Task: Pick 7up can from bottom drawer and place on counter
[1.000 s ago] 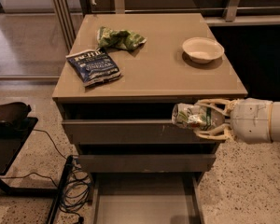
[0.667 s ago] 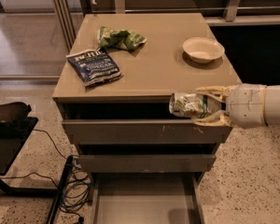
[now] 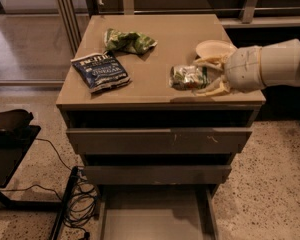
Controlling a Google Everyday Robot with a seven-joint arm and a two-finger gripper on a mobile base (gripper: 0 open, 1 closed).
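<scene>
gripper [image 3: 204, 77]: right of centre in the frame, at the end of the white arm that enters from the right edge; its two tan fingers pinch the can between them.
can [image 3: 186, 77]: on its side in the jaws, over the front right part of the counter; it is held clear of the surface.
counter [image 3: 165, 29]: tan top filling the upper middle of the frame, with a green bag [image 3: 130, 40] and a dark blue bag [image 3: 100, 70] to the left of the can, well apart from it.
bowl [image 3: 212, 48]: just behind the gripper, towards the upper right.
bottom drawer [image 3: 155, 219]: pulled out at the bottom centre; the can is not in it.
stage: judged to be the carry, with the set-down and release left.
risk, rolling: a can let go on its side may roll off the nearby front edge, because its body is round and the top is smooth.
risk, dropping: if the jaws part above the surface, the can may bounce.
risk, bowl: a backward pull towards the upper right could knock the bowl.
</scene>
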